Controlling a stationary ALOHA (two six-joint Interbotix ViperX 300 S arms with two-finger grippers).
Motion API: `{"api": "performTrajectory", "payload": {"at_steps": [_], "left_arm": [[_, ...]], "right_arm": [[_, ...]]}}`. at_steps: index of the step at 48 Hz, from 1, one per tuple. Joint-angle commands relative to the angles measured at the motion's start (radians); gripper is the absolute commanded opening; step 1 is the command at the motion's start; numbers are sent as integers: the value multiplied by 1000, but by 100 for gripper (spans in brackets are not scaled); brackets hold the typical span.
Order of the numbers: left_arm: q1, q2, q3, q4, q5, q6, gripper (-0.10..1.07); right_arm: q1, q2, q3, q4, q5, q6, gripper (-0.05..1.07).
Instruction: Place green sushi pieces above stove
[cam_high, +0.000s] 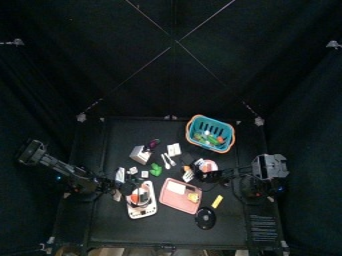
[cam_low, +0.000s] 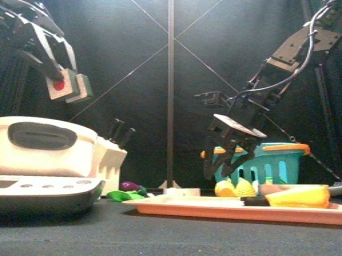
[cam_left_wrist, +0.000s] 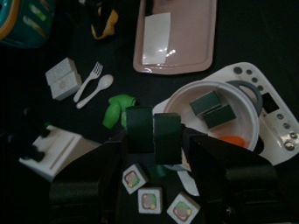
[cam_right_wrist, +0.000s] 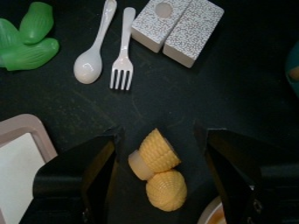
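Note:
In the left wrist view two dark green sushi pieces (cam_left_wrist: 152, 134) are held side by side in the air between the jaws of my left gripper (cam_left_wrist: 163, 149), which is closed on them. Three flat white sushi pieces with green middles (cam_left_wrist: 149, 199) lie closer to the wrist. The white stove (cam_left_wrist: 254, 94) is just beyond the gripper, with two dark pieces (cam_left_wrist: 214, 108) in the round white pot on it. The stove also fills the left of the front view (cam_low: 47, 150). My right gripper (cam_right_wrist: 160, 140) hangs open over two yellow food pieces (cam_right_wrist: 158, 156).
A pink tray (cam_left_wrist: 176, 39) lies beyond the stove. A white spoon (cam_right_wrist: 91, 54), a fork (cam_right_wrist: 122, 52), two speckled white blocks (cam_right_wrist: 176, 31) and a green leafy piece (cam_right_wrist: 26, 42) lie near the right gripper. A teal basket (cam_high: 209, 129) stands at the back right.

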Motion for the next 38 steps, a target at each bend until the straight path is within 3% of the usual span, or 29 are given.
{"api": "performTrajectory", "payload": {"at_steps": [1, 11, 24, 38], "left_arm": [[28, -46, 28, -2, 6, -9, 69], [173, -81, 133, 0, 9, -14, 69], [351, -81, 239, 18, -112, -15, 70], [449, -81, 275, 18, -221, -9, 70]], "right_arm": [[-3, -15, -17, -5, 2, 0, 95], [-8, -9, -18, -5, 2, 0, 95], [-12, -3, -23, -5, 2, 0, 95], [-15, 6, -29, -5, 2, 0, 95]]}}
